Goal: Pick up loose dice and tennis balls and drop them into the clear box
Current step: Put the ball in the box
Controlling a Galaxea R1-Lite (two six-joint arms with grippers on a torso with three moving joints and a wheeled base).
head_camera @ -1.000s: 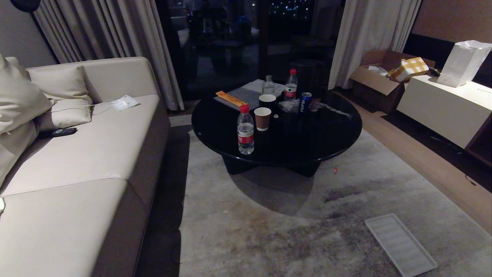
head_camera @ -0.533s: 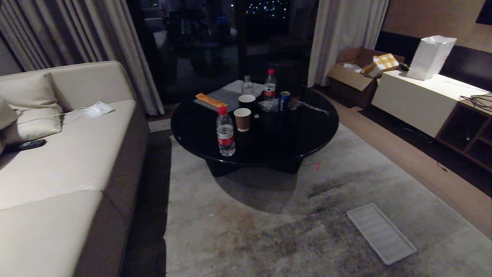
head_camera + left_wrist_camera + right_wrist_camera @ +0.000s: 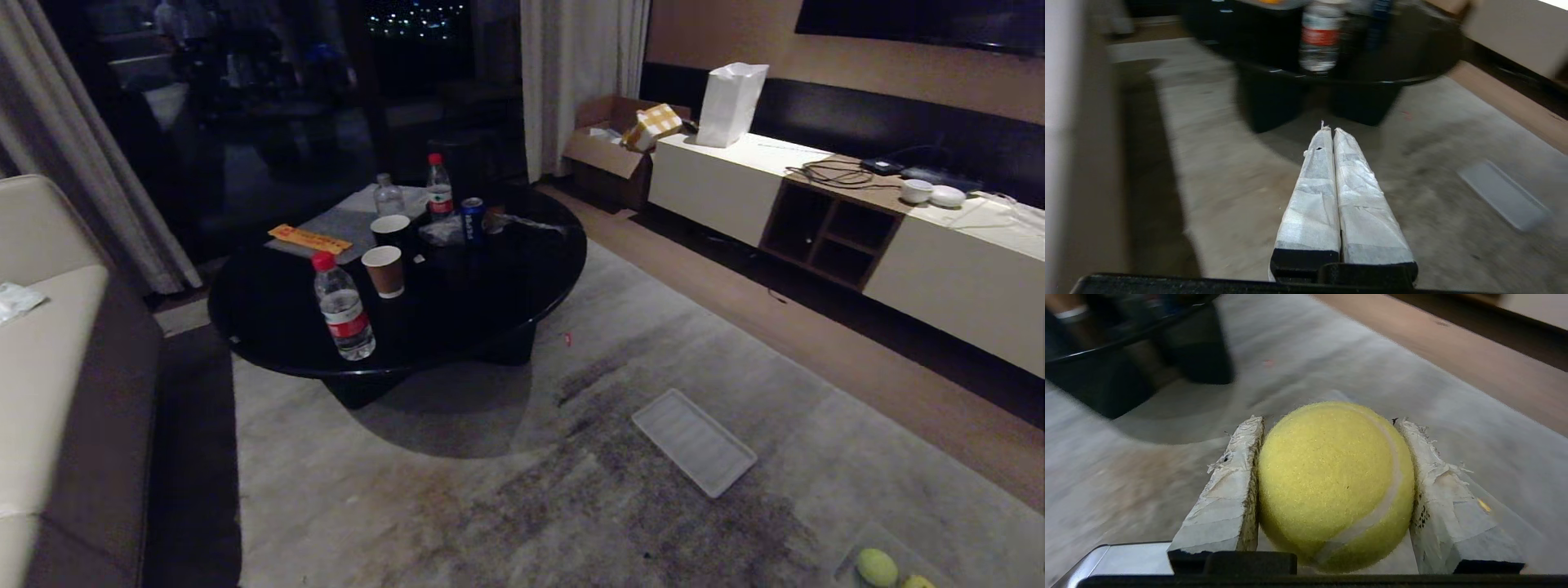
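**The robot turns right with one tennis ball in its hand**

Since a second ago the whole view has swung right: the sofa is almost gone, and a tennis ball (image 3: 876,566) now appears in what seems the clear box (image 3: 849,562) at the bottom corner, so I judge the drop is near. The right gripper (image 3: 1331,420), its taped fingers frayed, is closed on a fuzzy tennis ball (image 3: 1335,486). The left gripper (image 3: 1329,131) is empty, fingers pressed together. The flat ribbed lid (image 3: 693,441) lies on the rug (image 3: 457,506).

The room was dim — a round black coffee table (image 3: 490,269) stood on a grey stained rug (image 3: 506,490), a cream sofa (image 3: 41,367) left, a long low cabinet (image 3: 939,269) along the right wall, curtains (image 3: 571,73) framing dark windows.
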